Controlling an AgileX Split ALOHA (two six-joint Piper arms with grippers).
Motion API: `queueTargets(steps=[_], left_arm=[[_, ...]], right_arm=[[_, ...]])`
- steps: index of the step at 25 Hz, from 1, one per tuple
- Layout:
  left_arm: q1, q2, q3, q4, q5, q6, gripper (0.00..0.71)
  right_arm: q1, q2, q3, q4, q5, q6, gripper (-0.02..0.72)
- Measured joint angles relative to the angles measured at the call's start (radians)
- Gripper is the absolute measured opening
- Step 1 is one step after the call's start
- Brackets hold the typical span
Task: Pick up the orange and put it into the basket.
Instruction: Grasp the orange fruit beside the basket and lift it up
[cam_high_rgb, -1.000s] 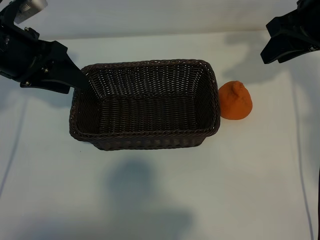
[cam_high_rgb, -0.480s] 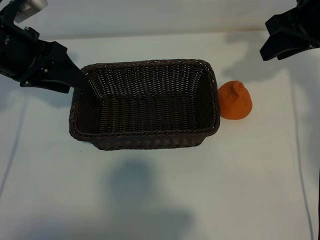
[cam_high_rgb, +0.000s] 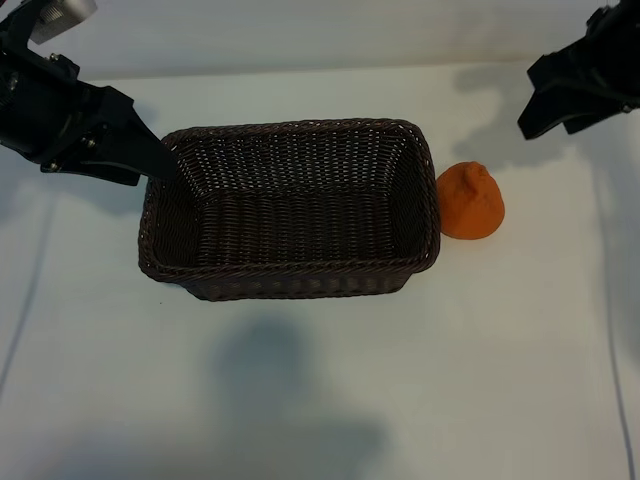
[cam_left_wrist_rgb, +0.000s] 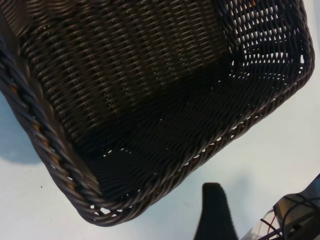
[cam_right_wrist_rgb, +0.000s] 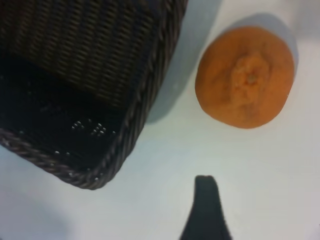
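The orange (cam_high_rgb: 471, 200) lies on the white table just right of the basket (cam_high_rgb: 290, 127), knob up, nothing touching it. In the right wrist view the orange (cam_right_wrist_rgb: 245, 75) sits beyond one dark finger (cam_right_wrist_rgb: 206, 210), beside the basket's corner (cam_right_wrist_rgb: 145, 110). My right gripper (cam_high_rgb: 545, 125) hangs open above the far right of the table, behind the orange and clear of it. My left gripper (cam_high_rgb: 150, 165) is open at the basket's far left corner. In the left wrist view one finger (cam_left_wrist_rgb: 215, 210) stands off the braided rim (cam_left_wrist_rgb: 50, 150) with bare table between. The basket holds nothing.
White table (cam_high_rgb: 320, 380) stretches in front of the basket and around the orange. Both arms cast shadows on it, and a thin cable's shadow runs down the right side.
The right gripper has shifted slightly down. The left arm, basket and orange have not moved.
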Motion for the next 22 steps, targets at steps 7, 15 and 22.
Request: queueTargets(steps=[7, 15, 22], left_arm=[[0.0, 0.0, 0.0, 0.009, -0.002, 0.0, 0.527], [0.0, 0.0, 0.0, 0.01, -0.003, 0.002, 0.527], [0.0, 0.0, 0.0, 0.013, -0.003, 0.002, 0.527]], right_arm=[[0.004, 0.046, 0.0, 0.014, -0.009, -0.006, 0.535], [0.052, 0.09, 0.0, 0.059, -0.101, -0.056, 0.535], [0.076, 0.144, 0.014, 0.052, -0.122, -0.092, 0.523]])
